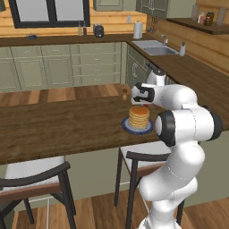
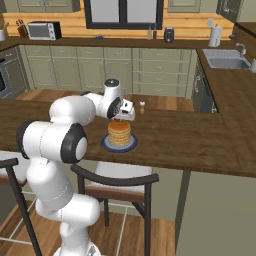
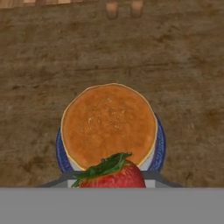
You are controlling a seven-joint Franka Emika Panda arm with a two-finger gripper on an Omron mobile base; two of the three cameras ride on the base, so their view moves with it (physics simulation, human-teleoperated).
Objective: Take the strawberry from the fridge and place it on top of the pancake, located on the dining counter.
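Key relation: strawberry (image 3: 112, 171) sits in the gripper (image 3: 112, 181), w/ the pancake (image 3: 109, 126) stack dead ahead at 12 o'clock in the hand view, so the drop target lies straight along the gripper's line of sight, below it. Jaws closed on the berry, leafy green cap facing the camera; fingers themselves visible on both sides of the fruit. In the left base view the gripper (image 1: 144, 103) hangs just above the pancake (image 1: 139, 117), slightly toward 1 o'clock of stack centre; right base view has the gripper (image 2: 120, 119) just over the pancake (image 2: 119, 133) too. Stack rests on a blue plate (image 3: 160, 146) on the dining counter (image 1: 53, 127). Berry not yet touching the top, I judge; next move probably a short descent, maybe a small nudge to centre, then release.
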